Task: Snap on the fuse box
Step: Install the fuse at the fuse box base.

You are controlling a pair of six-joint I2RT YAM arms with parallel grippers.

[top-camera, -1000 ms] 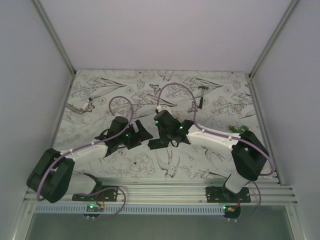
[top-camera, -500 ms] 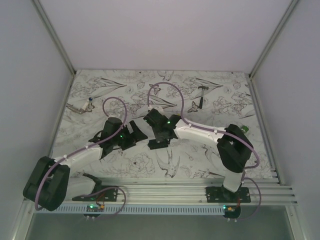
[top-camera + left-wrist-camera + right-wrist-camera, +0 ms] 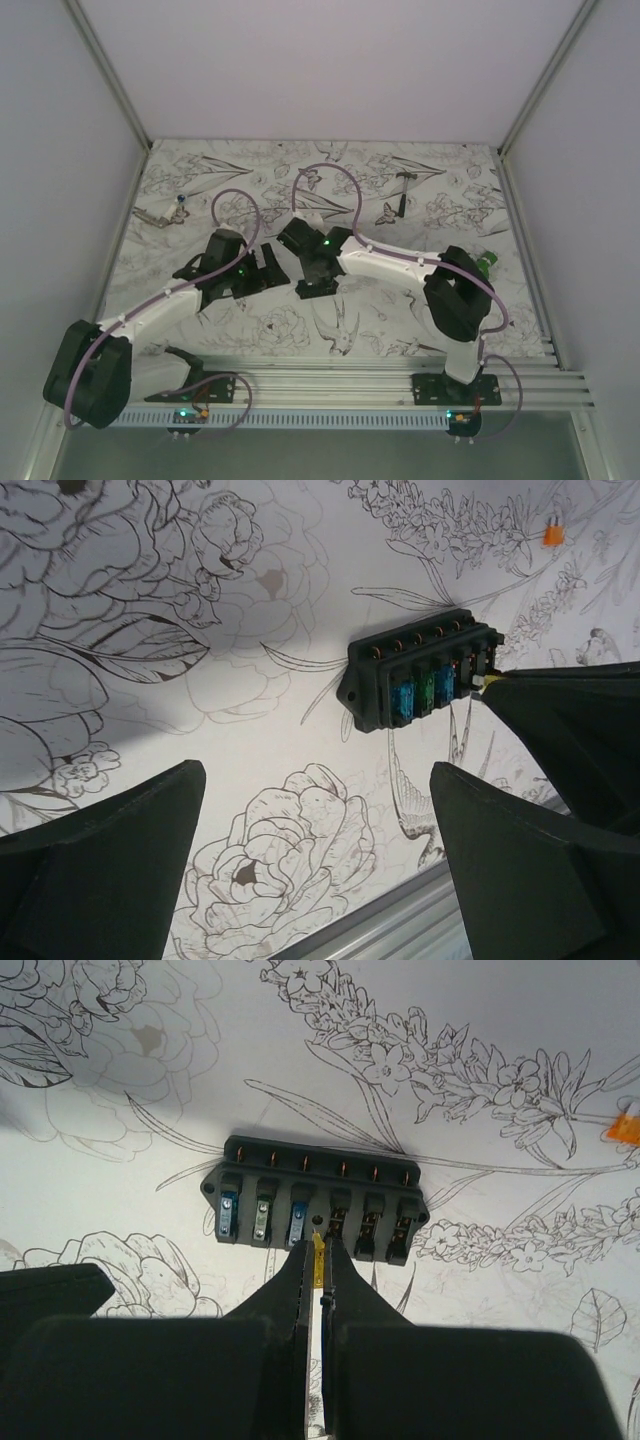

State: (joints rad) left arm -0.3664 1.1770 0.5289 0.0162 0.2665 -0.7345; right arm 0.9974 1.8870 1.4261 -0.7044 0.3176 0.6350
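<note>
The fuse box (image 3: 315,1210) is a black block lying flat on the patterned table. Three fuses sit in its left slots and three slots on the right are bare. It also shows in the left wrist view (image 3: 420,675) and, partly hidden, in the top view (image 3: 311,290). My right gripper (image 3: 318,1248) is shut on a small yellow fuse (image 3: 319,1257), its tip at the box's near edge by the fourth slot. In the top view the right gripper (image 3: 317,273) hangs over the box. My left gripper (image 3: 315,780) is open and empty, just left of the box (image 3: 265,272).
A loose orange fuse (image 3: 625,1128) lies on the table beyond the box, also seen in the left wrist view (image 3: 553,535). A small hammer (image 3: 403,195) lies at the back right, a green object (image 3: 487,260) at the right edge, a small tool (image 3: 165,213) at the back left.
My right gripper has swung left and settled over the fuse box. My left arm has drawn back to the left, with its gripper shifting slightly left beside the box.
</note>
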